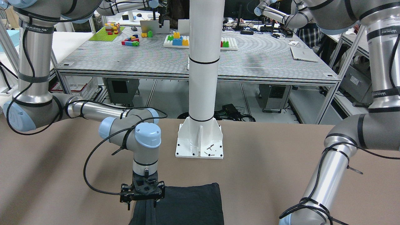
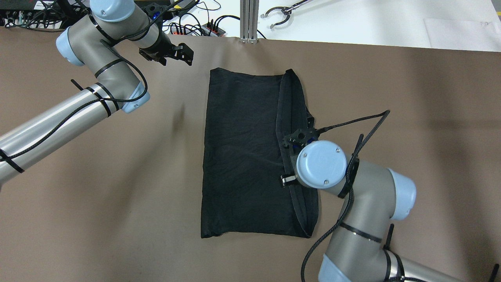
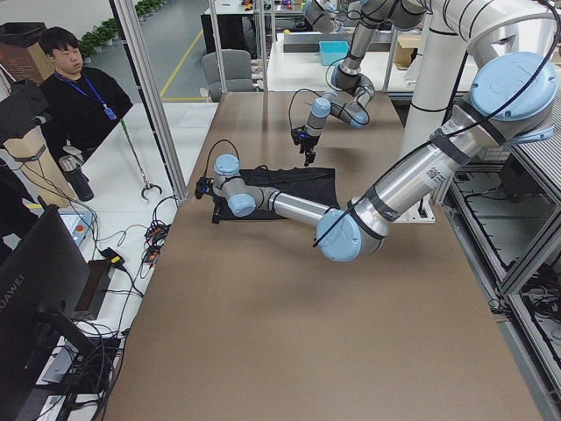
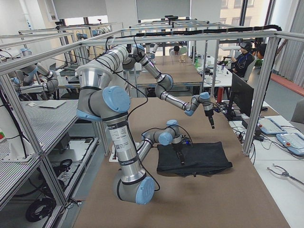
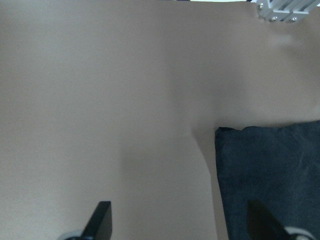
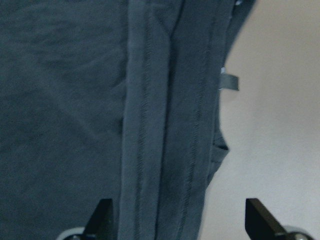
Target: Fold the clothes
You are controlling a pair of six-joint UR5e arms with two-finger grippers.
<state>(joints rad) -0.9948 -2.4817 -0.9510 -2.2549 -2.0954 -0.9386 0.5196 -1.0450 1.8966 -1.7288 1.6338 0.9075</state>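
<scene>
The black garment (image 2: 242,156) lies flat on the brown table as a folded rectangle, with its doubled hem edge (image 2: 299,117) along the right side. My right gripper (image 2: 299,137) hangs open just above that hem. In the right wrist view the ribbed hem (image 6: 170,125) runs between its spread fingertips (image 6: 102,212). It holds nothing. My left gripper (image 2: 184,56) is open and empty over bare table beyond the garment's far left corner. That corner (image 5: 270,170) shows in the left wrist view. No logo is visible.
The white pillar's base plate (image 1: 200,143) stands on the table's robot side, with loose screws on it. An aluminium post (image 2: 248,19), cables and a spare gripper tool (image 2: 280,13) lie past the far edge. An operator (image 3: 74,88) sits beyond it.
</scene>
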